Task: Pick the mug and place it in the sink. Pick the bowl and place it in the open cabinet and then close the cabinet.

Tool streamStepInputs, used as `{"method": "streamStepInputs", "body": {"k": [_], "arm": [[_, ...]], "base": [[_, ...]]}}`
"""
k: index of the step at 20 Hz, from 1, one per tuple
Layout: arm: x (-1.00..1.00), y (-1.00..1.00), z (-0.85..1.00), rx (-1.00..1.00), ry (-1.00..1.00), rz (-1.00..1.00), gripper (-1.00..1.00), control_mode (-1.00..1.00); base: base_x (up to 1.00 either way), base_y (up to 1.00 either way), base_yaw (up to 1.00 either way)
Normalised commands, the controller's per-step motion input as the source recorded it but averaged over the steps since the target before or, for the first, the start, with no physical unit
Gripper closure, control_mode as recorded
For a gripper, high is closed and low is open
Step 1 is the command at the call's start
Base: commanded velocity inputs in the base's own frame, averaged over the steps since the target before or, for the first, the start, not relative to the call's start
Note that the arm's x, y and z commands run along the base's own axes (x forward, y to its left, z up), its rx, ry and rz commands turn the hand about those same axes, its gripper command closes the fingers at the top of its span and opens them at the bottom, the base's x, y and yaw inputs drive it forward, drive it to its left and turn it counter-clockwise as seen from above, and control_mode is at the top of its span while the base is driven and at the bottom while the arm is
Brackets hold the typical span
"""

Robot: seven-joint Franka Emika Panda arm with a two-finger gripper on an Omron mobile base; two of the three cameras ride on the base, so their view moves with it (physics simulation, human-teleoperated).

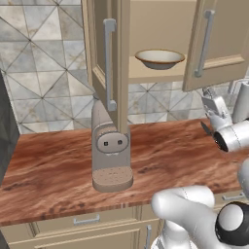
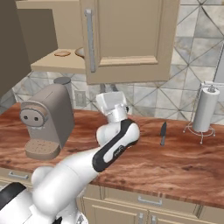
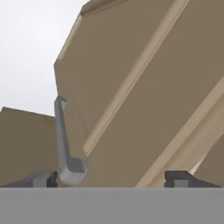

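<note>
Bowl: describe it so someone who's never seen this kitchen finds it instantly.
Look above the wooden counter to the wall cabinet, whose two doors stand open. On its inner shelf, between the doors, sits the bowl. It is shallow and wide, off-white inside and tan-grey outside, unlike the tall grey-brown coffee machine on the counter below.

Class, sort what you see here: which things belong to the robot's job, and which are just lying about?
Belongs to the job:
bowl, on the cabinet shelf
cabinet, doors open
pincer, open

Just lying about:
coffee machine
knife
paper towel roll
</note>
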Motion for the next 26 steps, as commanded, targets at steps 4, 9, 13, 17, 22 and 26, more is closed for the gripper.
{"method": "streamStepInputs", "body": {"k": [4,9,13,17,22,26], "arm": [[0.62,0.13,1.00,-0.16,0.23,-0.25,-1.00,-1.00],[0.70,0.00,1.00,-0.07,0.39,-0.32,-1.00,-1.00],[0.78,0.00,1.00,-0.07,0.47,-0.35,-1.00,-1.00],[0.44,0.00,0.68,-0.05,0.34,-0.31,-1.00,-1.00],[-0.21,0.00,0.16,0.00,0.08,0.00,-1.00,-1.00],[-0.96,-0.10,0.54,0.00,-0.10,-0.03,-1.00,-1.00]], "base": [[0.00,0.00,0.00],[0.00,0.00,0.00],[0.00,0.00,0.00],[0.00,0.00,0.00],[0.00,0.00,0.00],[0.00,0.00,0.00]]}}
